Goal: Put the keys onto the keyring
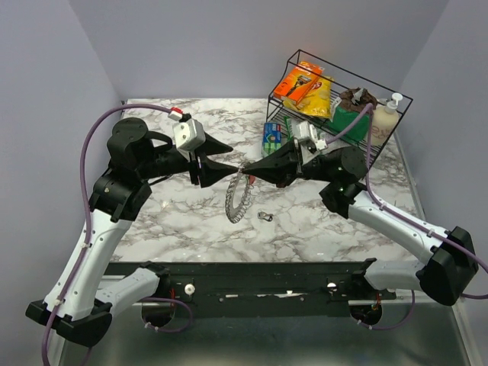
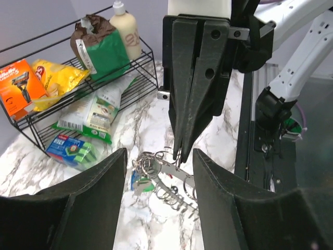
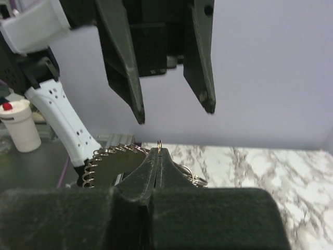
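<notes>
Right gripper [image 3: 158,152] fingers pressed together, pinching the top wire of the keyring [image 1: 239,197], which hangs below with small wire loops all along it. Left gripper [image 2: 158,152] spread, tips facing the right's, just beside the ring. One loose key [image 1: 265,217] lies on the marble table [image 1: 191,225] nearby.

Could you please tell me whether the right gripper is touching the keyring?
Touching. In the left wrist view the right gripper has its fingers shut on the wire of the keyring, which hangs from their tips.
</notes>
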You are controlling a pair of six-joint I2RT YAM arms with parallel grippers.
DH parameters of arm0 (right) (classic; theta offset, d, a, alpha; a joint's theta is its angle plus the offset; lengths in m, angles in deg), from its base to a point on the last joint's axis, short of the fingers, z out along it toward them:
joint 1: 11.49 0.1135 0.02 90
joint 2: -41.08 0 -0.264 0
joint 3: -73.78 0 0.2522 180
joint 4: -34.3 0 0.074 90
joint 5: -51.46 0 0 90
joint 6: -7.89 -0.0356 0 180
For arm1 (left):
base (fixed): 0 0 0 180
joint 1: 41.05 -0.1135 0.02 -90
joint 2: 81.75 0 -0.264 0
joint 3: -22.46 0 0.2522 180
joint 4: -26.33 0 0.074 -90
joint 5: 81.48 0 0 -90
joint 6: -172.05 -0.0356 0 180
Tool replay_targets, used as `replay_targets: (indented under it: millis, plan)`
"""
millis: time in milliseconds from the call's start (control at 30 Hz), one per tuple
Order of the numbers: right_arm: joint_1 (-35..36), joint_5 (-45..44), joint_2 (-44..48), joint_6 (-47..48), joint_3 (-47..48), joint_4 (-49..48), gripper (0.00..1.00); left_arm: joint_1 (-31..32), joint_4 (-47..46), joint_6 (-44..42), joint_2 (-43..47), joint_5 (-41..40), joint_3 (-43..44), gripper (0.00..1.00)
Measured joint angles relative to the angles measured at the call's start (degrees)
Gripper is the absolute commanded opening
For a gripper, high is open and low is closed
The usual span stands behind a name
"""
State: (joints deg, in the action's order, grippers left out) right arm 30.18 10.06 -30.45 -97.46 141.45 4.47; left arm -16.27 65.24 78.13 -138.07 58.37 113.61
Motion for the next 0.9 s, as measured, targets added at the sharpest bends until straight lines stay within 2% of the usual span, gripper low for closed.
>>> replay_targets:
  millis: [133, 267, 367, 633, 900]
  plan:
    - [0.00, -0.02, 0.04, -4.07, -0.55, -10.25, 0.00, -1.25, -4.55, 2.67, 0.07, 2.89, -1.20, 0.55]
    - [0.00, -0.15, -0.20, -9.03, -2.73, -21.55, 0.00, -3.74, -11.06, 7.04, 0.55, 6.78, -3.65, 0.54]
    - [0.00, -0.59, -1.64, -13.40, -3.58, -26.40, 0.00, -5.35, -16.98, 11.43, 0.74, 9.86, -5.73, 0.52]
    - [-0.09, -2.05, -6.12, -20.70, -3.67, -28.79, 0.00, -6.03, -26.40, 18.23, 0.61, 14.91, -6.82, 0.43]
    - [-0.11, -3.37, -6.19, -21.77, -3.58, -30.03, 0.00, -6.03, -26.12, 18.08, 0.33, 15.74, -7.13, 0.36]
